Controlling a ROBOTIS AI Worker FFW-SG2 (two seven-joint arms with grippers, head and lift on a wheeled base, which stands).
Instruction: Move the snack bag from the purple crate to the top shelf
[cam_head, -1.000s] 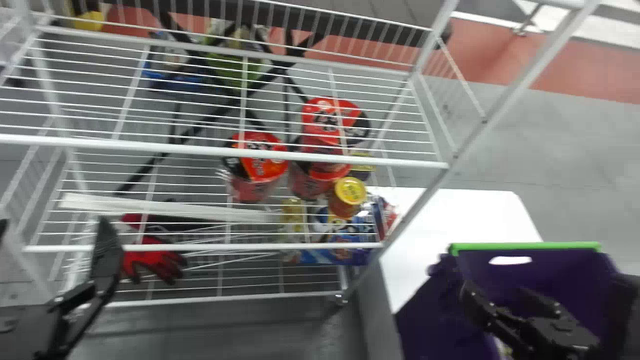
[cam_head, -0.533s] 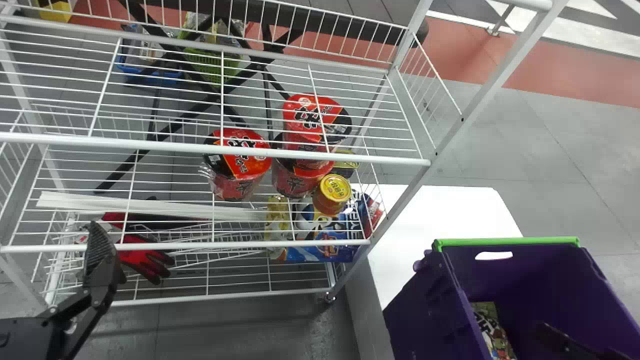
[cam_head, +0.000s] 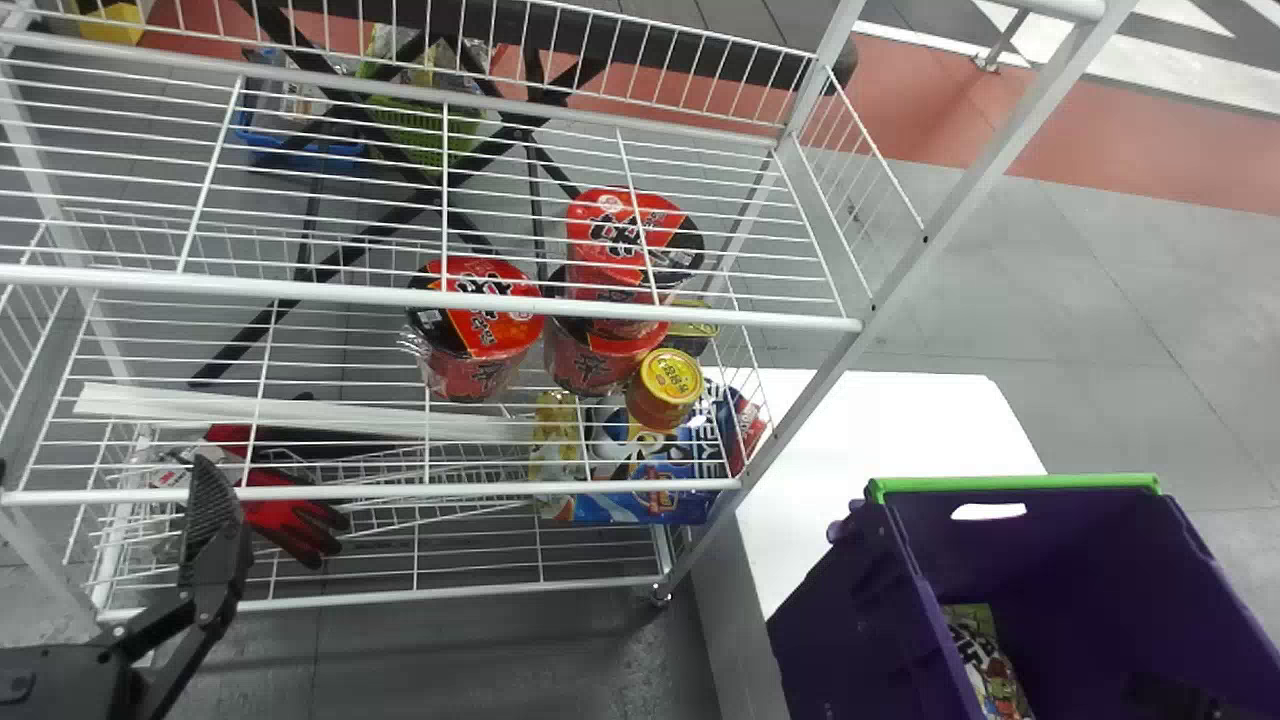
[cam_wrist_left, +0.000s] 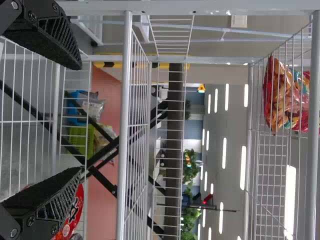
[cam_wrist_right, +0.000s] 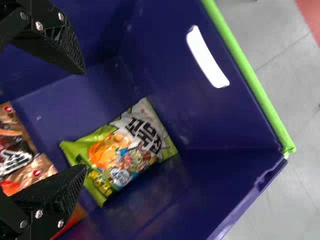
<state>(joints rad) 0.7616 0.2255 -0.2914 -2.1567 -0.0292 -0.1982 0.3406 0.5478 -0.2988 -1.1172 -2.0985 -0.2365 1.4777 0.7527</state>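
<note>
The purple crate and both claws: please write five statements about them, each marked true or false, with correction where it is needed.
1. The green snack bag lies inside the purple crate. True.
2. The right claw is closed on the green snack bag. False: it is open and empty, above the crate's inside.
3. The crate stands on the rack. False: it is beside the rack.
4. The left claw is open. True.
5. The crate has a green edge. True.
</note>
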